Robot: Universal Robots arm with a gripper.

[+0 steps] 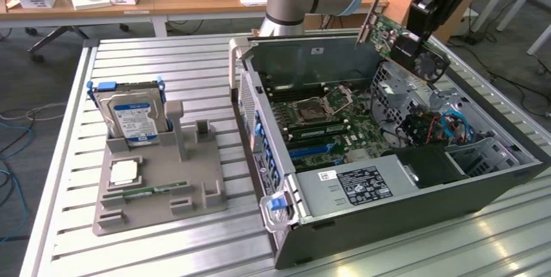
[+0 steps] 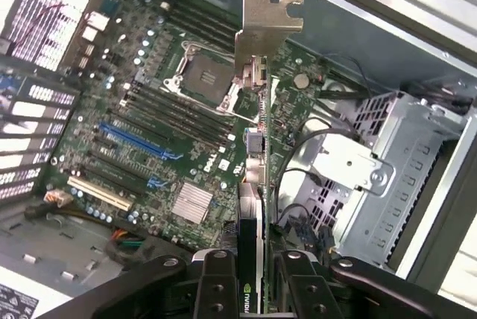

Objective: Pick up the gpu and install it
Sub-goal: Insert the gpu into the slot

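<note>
My gripper (image 1: 422, 28) is shut on the gpu (image 1: 391, 35), a dark green card with a fan, and holds it in the air over the far side of the open computer case (image 1: 396, 225). Its silver bracket (image 1: 368, 22) points toward the case's back wall. In the wrist view the gpu (image 2: 253, 185) appears edge-on between my fingers (image 2: 216, 282), with the bracket (image 2: 264, 28) at the far end. It hangs above the motherboard (image 2: 149, 88), clear of the blue slot (image 2: 138, 140) and the black slots beside it.
A grey parts holder (image 1: 159, 186) at the exterior view's left carries an upright hard drive (image 1: 129, 112), a processor (image 1: 125, 172) and a memory stick (image 1: 155, 191). Inside the case are the power supply (image 1: 362, 183), a drive cage (image 2: 402, 170) and loose cables (image 1: 439, 125).
</note>
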